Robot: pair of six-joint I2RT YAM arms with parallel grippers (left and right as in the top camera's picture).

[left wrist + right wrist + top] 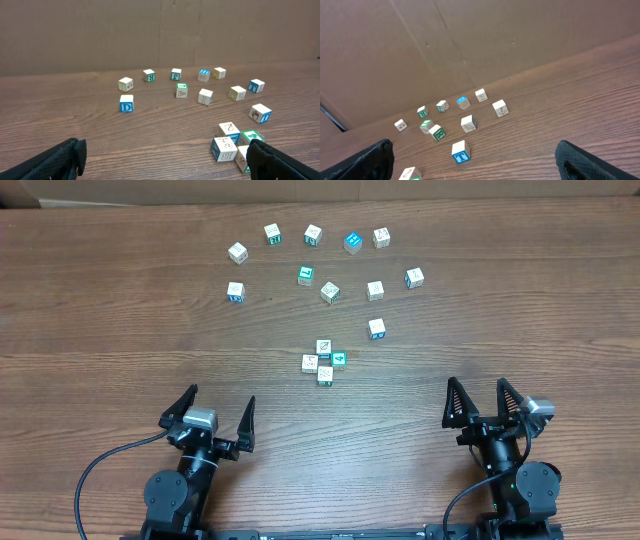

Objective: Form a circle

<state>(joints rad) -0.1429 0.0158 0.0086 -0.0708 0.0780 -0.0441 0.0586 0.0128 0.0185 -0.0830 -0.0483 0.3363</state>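
My left pincer [220,398] and right pincer [477,386] stand wide open, both empty. The cubes [329,292] lie scattered on the desk [110,330] — four in a tight cluster [323,362].

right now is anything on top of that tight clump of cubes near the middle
Nothing is stacked on the clump: its four cubes sit side by side, flat on the table. Their undersides are hidden.

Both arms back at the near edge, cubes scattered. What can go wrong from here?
1. Four cubes in the cluster touch each other; jaws closing on one would likely shove its neighbours.
2. The teal cube and white cube sit close together; reaching for one may bump the other.
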